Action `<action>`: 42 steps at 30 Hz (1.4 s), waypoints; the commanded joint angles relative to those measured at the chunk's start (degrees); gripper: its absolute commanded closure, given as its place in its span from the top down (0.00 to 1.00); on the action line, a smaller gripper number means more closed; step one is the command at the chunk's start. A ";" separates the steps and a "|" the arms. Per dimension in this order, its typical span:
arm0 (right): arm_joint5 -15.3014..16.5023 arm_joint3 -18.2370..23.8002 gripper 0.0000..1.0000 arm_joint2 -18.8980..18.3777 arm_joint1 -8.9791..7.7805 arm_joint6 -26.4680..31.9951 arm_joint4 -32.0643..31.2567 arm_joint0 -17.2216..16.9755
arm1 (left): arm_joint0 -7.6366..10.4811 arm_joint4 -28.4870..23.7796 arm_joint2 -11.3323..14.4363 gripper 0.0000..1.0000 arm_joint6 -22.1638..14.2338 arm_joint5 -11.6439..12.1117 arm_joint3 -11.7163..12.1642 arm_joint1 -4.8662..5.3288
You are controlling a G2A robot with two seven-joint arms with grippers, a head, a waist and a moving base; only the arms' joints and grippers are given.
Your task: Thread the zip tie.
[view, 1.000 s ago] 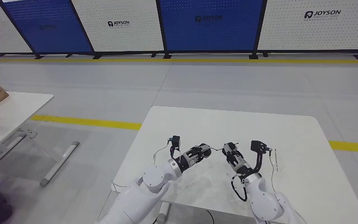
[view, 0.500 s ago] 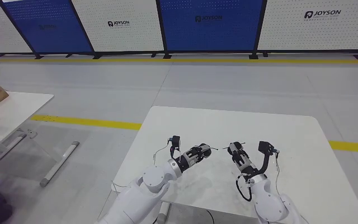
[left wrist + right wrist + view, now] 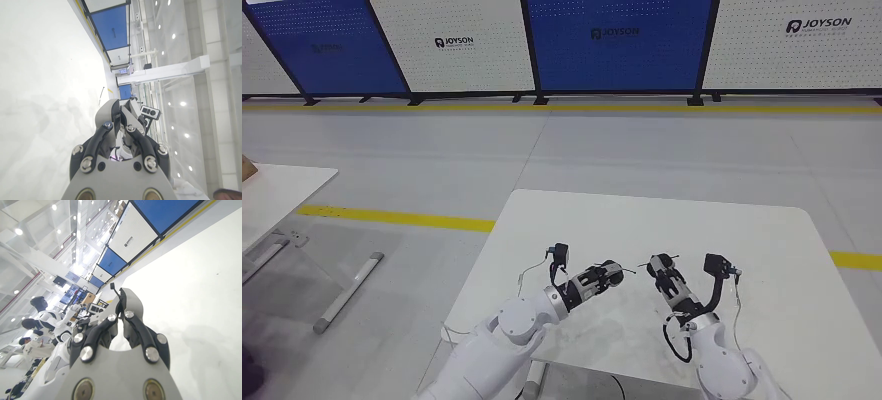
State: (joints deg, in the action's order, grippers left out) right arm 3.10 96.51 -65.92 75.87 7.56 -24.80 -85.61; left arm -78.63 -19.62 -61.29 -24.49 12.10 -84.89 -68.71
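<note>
R hand (image 3: 121, 291) is clenching on the zip tie (image 3: 115, 290). Fingers are pressing together, black strip is running up btwn the pads, and the square head is sticking out just past the tips.

L hand (image 3: 119, 101) is also clenching, pads meeting. A thin dark line (image 3: 101, 95) is showing just beside its tip; can't tell if it's being pinched.

In top view both hands are hanging over the near part of the white table (image 3: 742, 225), tips pointing at each other, near but apart.

Beyond the table, a yellow floor line (image 3: 392, 217) is running across the grey floor. Blue and white panels (image 3: 617, 45) are standing along the back.
</note>
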 commanded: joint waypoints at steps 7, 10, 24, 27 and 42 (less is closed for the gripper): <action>0.54 1.07 0.00 -2.44 -0.24 -0.84 1.57 -1.25 | 1.25 -5.08 -2.67 0.00 -7.43 3.47 3.00 0.57; 0.54 1.07 0.00 -2.44 -0.24 -0.84 1.57 -1.25 | 1.37 -5.06 -3.06 0.00 -6.35 3.86 3.35 0.59; 0.91 1.79 0.00 -1.22 -0.11 -1.78 -0.34 -1.42 | 1.19 -0.72 -3.00 0.00 0.84 5.24 3.09 0.42; 1.09 1.80 0.00 -0.73 -0.10 -0.50 -0.39 -1.24 | 1.04 1.43 -2.50 0.00 3.96 5.74 3.00 0.26; -0.69 1.36 0.00 0.62 0.49 -5.51 -0.49 -0.83 | 1.04 1.43 -2.50 0.00 3.96 5.74 3.00 0.26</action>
State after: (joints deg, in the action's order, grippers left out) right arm 2.68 97.82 -65.92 76.19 3.95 -24.68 -86.45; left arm -77.59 -18.19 -63.79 -20.53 17.83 -81.88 -68.46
